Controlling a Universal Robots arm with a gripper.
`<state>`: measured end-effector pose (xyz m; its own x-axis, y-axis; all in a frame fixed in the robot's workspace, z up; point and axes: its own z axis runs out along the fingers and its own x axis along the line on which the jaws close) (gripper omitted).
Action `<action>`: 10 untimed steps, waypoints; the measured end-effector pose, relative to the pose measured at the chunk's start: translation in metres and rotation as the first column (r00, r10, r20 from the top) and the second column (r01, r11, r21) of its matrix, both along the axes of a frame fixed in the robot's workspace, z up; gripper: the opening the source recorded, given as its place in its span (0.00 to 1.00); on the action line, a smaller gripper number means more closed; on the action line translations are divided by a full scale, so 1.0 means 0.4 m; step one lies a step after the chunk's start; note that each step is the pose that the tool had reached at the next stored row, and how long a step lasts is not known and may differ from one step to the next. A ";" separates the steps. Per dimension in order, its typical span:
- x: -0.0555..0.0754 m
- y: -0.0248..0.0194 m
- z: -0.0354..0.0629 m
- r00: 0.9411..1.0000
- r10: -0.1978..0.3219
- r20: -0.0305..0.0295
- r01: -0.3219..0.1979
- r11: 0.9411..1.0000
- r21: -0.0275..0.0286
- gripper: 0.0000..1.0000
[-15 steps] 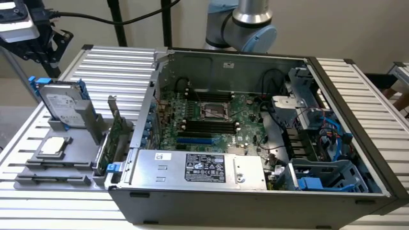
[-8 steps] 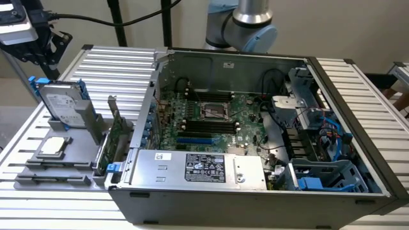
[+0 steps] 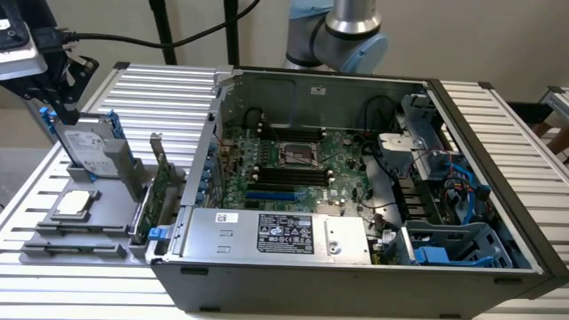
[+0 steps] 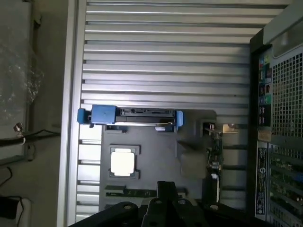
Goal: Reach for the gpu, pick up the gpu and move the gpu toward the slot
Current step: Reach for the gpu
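At the lower left of the exterior view a grey tray (image 3: 36, 253) lies on the slatted table (image 3: 169, 93), with a cpu (image 3: 73, 203) in 1 of its pockets. Just beyond, at the tray's edge beside the open case (image 3: 356, 287), the gpu (image 3: 160, 183) stands on edge in its holder, green and thin. The wrist view shows the gpu (image 4: 215, 153) as a narrow strip near the case wall. Behind the cpu a hard drive (image 3: 87, 147) stands upright in blue rails. The gripper (image 3: 64, 107) hangs in the upper left of the frame, right above the hard drive and apart from the gpu, with nothing visible in it; whether it is released or clenched I cannot tell. I judge this to be step 1, the reach, with the grasp not yet made. The next move seems to call for a shift toward the case, lining up over the card's thin top edge while clearing the hard drive. The slot (image 3: 271, 197) sits farther off on the motherboard (image 3: 302, 170).
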<state>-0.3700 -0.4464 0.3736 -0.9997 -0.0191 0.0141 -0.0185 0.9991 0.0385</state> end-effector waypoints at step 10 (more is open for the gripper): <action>0.107 -0.043 -0.009 1.000 0.000 0.000 0.000 1.000 0.000 0.11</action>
